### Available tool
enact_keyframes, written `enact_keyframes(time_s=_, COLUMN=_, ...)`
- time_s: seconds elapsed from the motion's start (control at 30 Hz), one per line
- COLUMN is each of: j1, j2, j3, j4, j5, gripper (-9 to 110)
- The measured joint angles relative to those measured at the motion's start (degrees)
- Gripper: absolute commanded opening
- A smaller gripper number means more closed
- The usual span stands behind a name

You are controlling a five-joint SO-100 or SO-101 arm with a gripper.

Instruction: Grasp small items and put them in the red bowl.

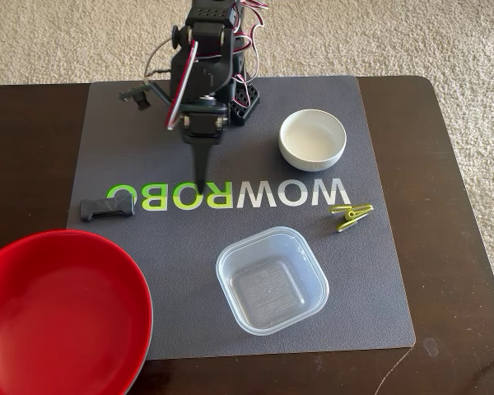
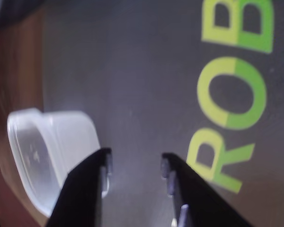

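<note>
Gripper (image 1: pixel 200 183) poised over the mat (image 1: pixel 132 123), jaws parted a little and nothing held.

In the fixed view, the black clip (image 1: pixel 107 208) is seen left of the gripper, its long axis running left-right; the red bowl (image 1: pixel 58 313) is found below-left at the bench (image 1: pixel 33 148) edge. The clear tub (image 1: pixel 272 280) is placed below-right, the white bowl (image 1: pixel 313 139) right, and the clothespin (image 1: pixel 351 216) farther right, angled slightly.

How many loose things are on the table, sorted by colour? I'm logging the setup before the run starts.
Red: 1, the red bowl
White: 1, the small white bowl
Clear: 1, the plastic tub
Black: 1, the clip
Yellow-green: 1, the clothespin
Total: 5
</note>
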Motion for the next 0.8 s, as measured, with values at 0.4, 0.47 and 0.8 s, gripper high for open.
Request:
enact_keyframes(time_s=0.4, j1=-27.25, j2=-4.83, j3=-10.81, j4=10.72, j5=43.07, gripper=31)
enact_keyframes(time_s=0.47, j1=-34.54, j2=-3.78, j3=-13.89, j4=15.82, j5=49.83, gripper=31)
enact_keyframes(time_s=0.8, j1=-46.49, j2=-19.42, j3=-15.91, j4=22.32, j5=65.83, gripper=32)
